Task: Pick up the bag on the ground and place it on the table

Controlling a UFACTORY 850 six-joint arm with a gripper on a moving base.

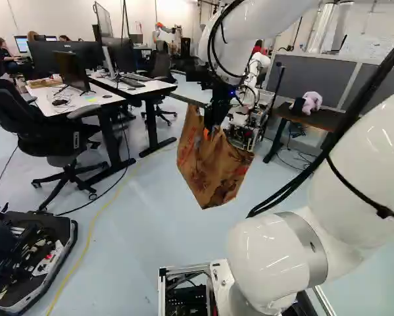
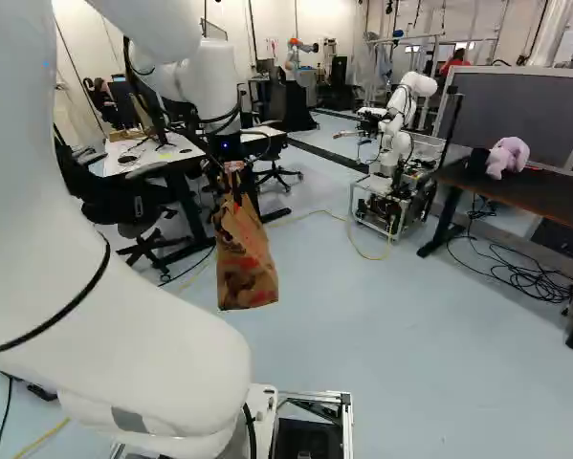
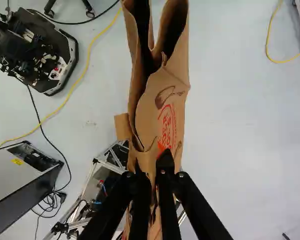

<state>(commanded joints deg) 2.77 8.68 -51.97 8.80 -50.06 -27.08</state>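
The brown paper bag point(image 1: 213, 168) hangs above the floor point(image 1: 150, 237), clamped near its open mouth point(image 3: 147, 62) in the black gripper point(image 3: 153, 167), and I judge it light, thin and easily creased, so its upper edge suits holding.

I see creased brown paper in the bag point(image 3: 160, 107), matt all over, its surface smooth between the folds. My arm point(image 2: 143, 325) has smooth, glossy white shells, plastic or painted metal, I cannot tell which, with 1 duller grey band point(image 1: 310, 245) that looks like metal. Near its foot, the open frame point(image 2: 346, 421) looks like bare metal. The floor point(image 2: 439, 382) is smooth with a soft sheen. I take the grey partition point(image 2: 525, 110) for matt cloth, and the plush toy point(image 2: 507, 156) for soft cloth.
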